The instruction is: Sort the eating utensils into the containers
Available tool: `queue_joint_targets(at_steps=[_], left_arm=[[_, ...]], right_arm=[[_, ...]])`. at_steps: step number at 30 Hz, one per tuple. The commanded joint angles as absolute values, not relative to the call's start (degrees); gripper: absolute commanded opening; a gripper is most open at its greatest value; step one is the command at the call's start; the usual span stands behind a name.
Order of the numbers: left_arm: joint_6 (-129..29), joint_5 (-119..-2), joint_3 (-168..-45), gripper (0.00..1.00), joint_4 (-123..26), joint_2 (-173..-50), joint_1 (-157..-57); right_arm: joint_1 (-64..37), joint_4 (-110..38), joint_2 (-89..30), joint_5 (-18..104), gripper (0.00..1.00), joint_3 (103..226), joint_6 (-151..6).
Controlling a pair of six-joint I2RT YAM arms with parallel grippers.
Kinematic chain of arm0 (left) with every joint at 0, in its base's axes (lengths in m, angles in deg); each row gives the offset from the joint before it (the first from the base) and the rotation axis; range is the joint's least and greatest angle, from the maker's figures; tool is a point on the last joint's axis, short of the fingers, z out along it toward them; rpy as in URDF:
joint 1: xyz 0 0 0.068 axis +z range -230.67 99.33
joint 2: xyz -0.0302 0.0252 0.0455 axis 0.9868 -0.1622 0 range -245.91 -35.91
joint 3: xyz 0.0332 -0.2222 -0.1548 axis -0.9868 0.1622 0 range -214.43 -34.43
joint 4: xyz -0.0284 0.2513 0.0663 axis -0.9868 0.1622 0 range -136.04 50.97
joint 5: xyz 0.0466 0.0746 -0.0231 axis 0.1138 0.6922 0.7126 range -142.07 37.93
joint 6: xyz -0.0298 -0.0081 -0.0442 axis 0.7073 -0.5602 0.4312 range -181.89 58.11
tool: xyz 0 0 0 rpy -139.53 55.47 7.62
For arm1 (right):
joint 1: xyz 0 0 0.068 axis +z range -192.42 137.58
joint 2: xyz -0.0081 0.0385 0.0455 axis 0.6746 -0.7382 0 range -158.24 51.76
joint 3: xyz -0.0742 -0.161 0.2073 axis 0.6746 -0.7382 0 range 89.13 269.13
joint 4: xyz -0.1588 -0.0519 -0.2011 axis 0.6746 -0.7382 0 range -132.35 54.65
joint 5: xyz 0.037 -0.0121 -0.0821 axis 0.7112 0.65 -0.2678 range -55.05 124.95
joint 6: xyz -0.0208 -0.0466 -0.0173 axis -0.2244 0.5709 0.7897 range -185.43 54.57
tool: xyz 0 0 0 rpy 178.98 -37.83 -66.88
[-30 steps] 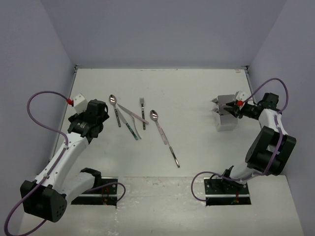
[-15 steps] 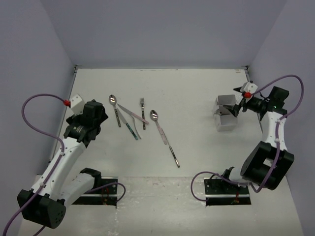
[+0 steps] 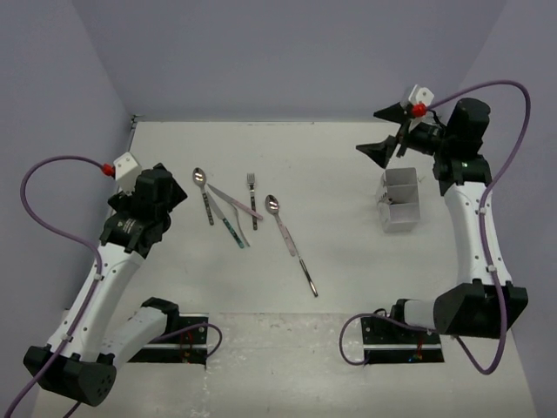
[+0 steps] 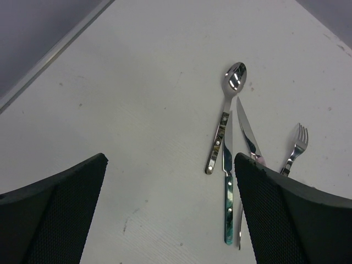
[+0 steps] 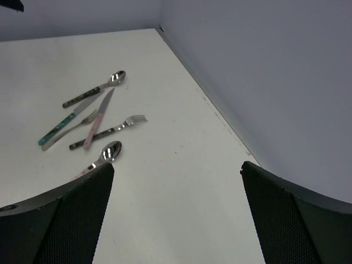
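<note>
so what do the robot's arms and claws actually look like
Both arms are white tubes with black joints and black bases: the left arm and the right arm. A purple cable loops along each, ending at a red fitting beside a small white camera box. The left claw and right claw are black, with wide wedge-shaped fingers bearing a fine mesh texture.

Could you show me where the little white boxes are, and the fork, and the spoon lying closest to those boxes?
containers [image 3: 399, 219], overhead view, near outer wall.
fork [image 3: 251, 180], overhead view, tines.
spoon [image 3: 271, 204], overhead view, bowl.
</note>
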State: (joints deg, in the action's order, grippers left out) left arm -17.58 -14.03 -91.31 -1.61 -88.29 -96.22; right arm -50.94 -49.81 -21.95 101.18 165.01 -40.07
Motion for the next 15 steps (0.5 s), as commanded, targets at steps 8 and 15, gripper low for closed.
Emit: queue_joint_targets(at_steps=[8,15], left_arm=[[-19.88,-15.78,-90.76,1.00,-2.00,-91.90,-96.40],[-21.37,-20.17,-86.91,1.00,-4.55,-88.57,-96.40]], right_arm=[[-32.24,-51.95,-34.28,59.25,0.99,184.05,-72.43],[-19.24,-64.08,-32.88,37.33,0.99,175.47,-75.10]])
